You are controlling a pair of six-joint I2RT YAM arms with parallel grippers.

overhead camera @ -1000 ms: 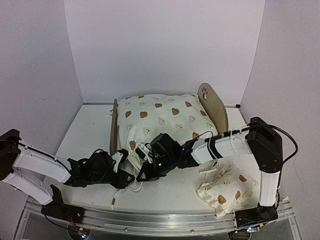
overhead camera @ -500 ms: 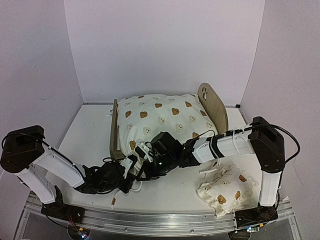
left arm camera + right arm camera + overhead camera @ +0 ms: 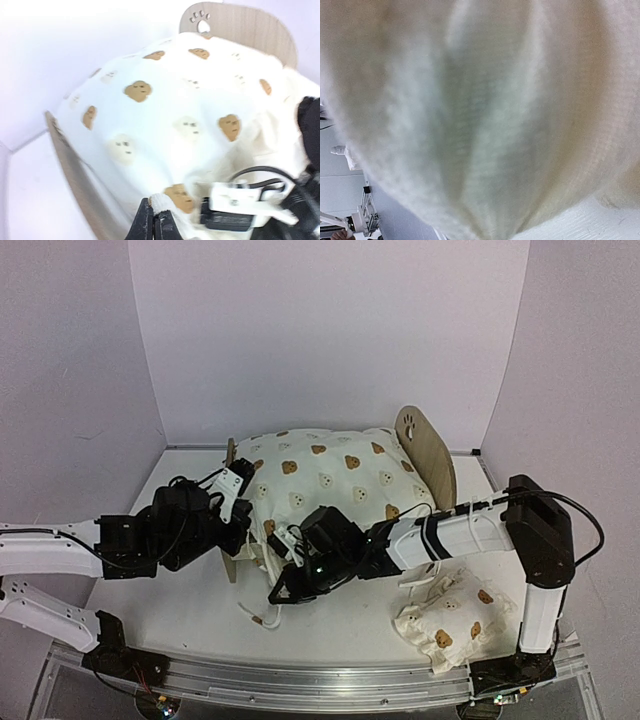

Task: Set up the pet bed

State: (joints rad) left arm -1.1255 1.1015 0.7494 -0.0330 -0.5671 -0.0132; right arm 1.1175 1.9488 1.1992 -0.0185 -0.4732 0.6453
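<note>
Spanning space between plain pale walls (image 3: 330, 330), white desk (image 3: 330, 628) carries light-wood pet bed (image 3: 432, 455) with paw-print headboard at centre back, large cream bear-print cushion (image 3: 335, 475) heaped on it. Left arm (image 3: 60, 550) stretches up from left, left pincer (image 3: 153, 220) pinching cushion edge. Right arm (image 3: 450, 530) folds across, right pincer (image 3: 284, 592) closed at cushion's near edge.

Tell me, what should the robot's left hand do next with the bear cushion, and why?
Probably a gentle tug further upward. The left gripper is shut on a bit of fabric at the cushion edge, and the cushion bulges high over the footboard instead of lying flat in the pet bed.
</note>
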